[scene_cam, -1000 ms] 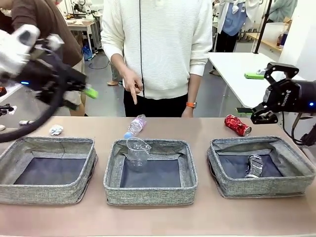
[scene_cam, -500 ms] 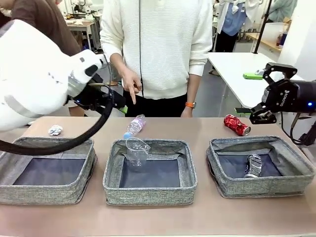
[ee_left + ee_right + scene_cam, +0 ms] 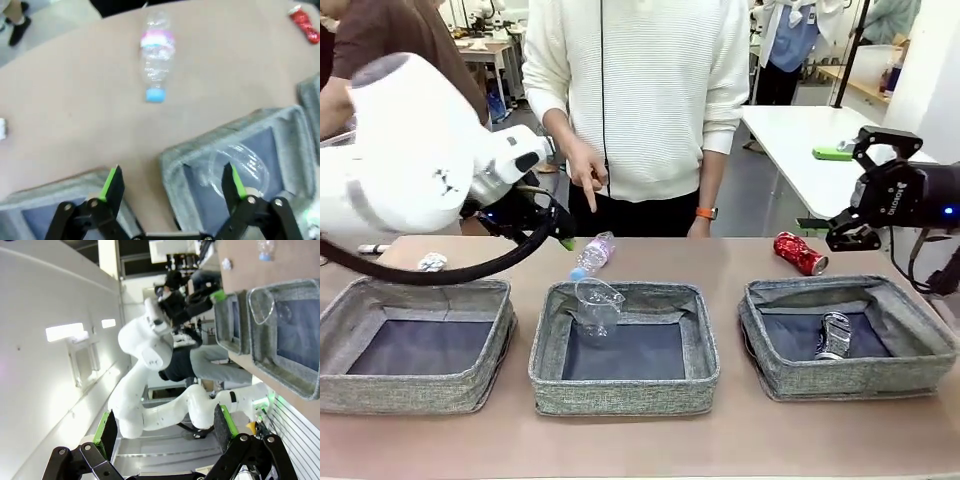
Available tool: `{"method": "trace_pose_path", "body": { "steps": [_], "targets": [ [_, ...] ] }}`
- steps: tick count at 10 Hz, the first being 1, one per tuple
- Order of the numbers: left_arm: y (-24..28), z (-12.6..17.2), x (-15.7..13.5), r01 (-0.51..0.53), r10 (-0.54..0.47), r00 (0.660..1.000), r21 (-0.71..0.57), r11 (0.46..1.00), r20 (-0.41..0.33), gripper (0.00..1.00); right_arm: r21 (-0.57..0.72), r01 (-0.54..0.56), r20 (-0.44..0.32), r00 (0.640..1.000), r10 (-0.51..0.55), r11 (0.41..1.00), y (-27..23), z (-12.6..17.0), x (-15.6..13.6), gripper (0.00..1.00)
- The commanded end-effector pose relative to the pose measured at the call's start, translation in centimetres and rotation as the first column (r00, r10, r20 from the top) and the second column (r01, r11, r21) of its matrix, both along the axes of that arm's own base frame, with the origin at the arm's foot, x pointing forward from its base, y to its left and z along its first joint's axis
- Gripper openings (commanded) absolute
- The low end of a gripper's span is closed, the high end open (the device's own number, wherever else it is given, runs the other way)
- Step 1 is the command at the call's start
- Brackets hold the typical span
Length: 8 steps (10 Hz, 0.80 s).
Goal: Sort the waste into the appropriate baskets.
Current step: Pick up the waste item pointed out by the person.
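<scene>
Grey fabric bins sit in a row along the near edge of the bench (image 3: 740, 440). The cup (image 3: 598, 305) leans on the far wall of the middle bin (image 3: 620, 395), and the silver can (image 3: 834, 336) lies in the right bin (image 3: 860, 378). The bottle (image 3: 594, 253) lies near the far edge behind the middle bin, cap toward it. The red can (image 3: 801, 253) lies near the far edge behind the right bin. The paper ball (image 3: 432, 262) sits behind the left bin (image 3: 410, 393), toward the far left corner. The left claw (image 3: 171, 172) hangs open and empty over the gap between the left and middle bins. The right claw (image 3: 164, 412) is open and empty, raised by the far right corner. A person's hand (image 3: 588, 175) points down beyond the far edge.
</scene>
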<state>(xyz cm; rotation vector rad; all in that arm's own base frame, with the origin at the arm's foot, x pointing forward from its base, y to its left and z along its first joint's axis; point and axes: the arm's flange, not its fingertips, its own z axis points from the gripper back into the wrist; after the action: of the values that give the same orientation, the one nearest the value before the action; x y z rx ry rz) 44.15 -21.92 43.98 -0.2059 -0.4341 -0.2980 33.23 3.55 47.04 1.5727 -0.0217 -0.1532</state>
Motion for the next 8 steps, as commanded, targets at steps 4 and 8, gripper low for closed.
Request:
{"method": "trace_pose_path", "body": {
  "steps": [4,8],
  "targets": [
    [-3.8,-1.8,8.5,0.054,-0.056,0.985,-0.014,0.998,-0.164,1.0,0.017,0.0,0.021,1.0,0.0,1.0,0.0,0.1,0.0,1.0],
    [-5.3,-6.4,11.3,0.019,-0.016,0.998,0.052,0.998,-0.065,1.0,0.017,0.0,0.021,1.0,0.0,1.0,0.0,0.1,0.0,1.0]
  ]
}}
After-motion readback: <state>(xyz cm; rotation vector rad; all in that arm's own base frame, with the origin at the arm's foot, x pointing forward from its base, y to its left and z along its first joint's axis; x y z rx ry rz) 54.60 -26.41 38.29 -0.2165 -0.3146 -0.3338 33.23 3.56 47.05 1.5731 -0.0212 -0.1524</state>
